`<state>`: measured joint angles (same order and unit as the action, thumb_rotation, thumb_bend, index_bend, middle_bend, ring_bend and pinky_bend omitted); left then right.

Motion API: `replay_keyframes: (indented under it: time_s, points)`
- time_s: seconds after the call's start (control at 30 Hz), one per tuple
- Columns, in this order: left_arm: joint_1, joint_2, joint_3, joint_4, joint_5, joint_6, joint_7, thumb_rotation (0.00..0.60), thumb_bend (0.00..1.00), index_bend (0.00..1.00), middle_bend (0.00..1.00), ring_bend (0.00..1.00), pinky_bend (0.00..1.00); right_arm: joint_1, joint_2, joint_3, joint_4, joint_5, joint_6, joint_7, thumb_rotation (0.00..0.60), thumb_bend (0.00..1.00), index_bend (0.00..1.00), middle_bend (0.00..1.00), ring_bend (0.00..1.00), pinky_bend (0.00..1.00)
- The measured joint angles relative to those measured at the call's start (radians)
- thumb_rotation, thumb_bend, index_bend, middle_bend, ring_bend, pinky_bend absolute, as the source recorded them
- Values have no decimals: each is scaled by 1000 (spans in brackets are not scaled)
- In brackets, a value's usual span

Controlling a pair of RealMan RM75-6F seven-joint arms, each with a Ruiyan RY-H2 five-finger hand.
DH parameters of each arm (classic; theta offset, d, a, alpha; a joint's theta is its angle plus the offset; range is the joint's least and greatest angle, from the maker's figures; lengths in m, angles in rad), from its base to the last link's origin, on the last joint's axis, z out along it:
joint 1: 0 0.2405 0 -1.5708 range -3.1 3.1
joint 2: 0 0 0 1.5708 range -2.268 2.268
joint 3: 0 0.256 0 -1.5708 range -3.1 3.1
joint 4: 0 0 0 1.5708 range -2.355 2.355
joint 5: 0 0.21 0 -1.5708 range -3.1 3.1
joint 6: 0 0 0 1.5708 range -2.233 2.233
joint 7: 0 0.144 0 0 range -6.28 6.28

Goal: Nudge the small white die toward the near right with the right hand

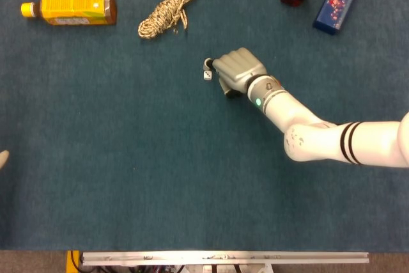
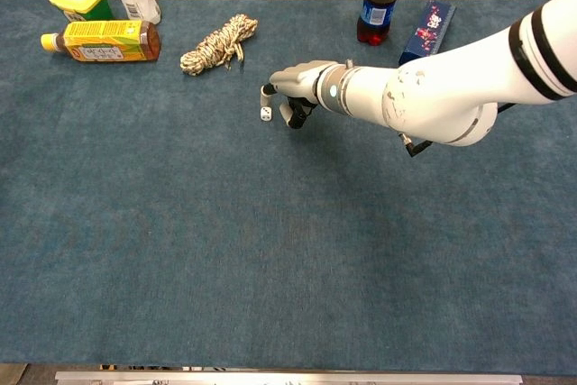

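The small white die point(image 1: 208, 75) sat on the blue-green carpeted table point(image 1: 128, 158), near the middle and a little toward twelve o'clock. The grey right hand point(image 1: 238, 71) was low beside it, at the die's three o'clock side. Its fingers were curled in like a fist, holding nothing, and one fingertip point(image 1: 208, 64) reached just past the die at twelve o'clock. That spot looked picked so the finger could drag the die back toward five o'clock. The left hand point(image 1: 3, 160) barely showed at the nine o'clock edge; I could not tell its shape.
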<state>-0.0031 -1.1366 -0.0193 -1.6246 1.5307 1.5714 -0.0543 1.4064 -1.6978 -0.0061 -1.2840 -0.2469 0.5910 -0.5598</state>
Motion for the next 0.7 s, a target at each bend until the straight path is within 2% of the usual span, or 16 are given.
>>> replay_keyframes:
  time_s: [0.27, 0.7]
  points:
    - [1, -1, 0, 1, 3, 2, 3, 600, 135, 0, 0, 0, 0, -9, 18, -9, -43, -34, -1, 18, 600, 772, 214, 1000, 1000, 1000]
    - [-3, -3, -1, -1, 4, -4, 8, 600, 135, 0, 0, 0, 0, -44, 104, -31, -215, -137, 56, 44, 600, 771, 214, 1000, 1000, 1000]
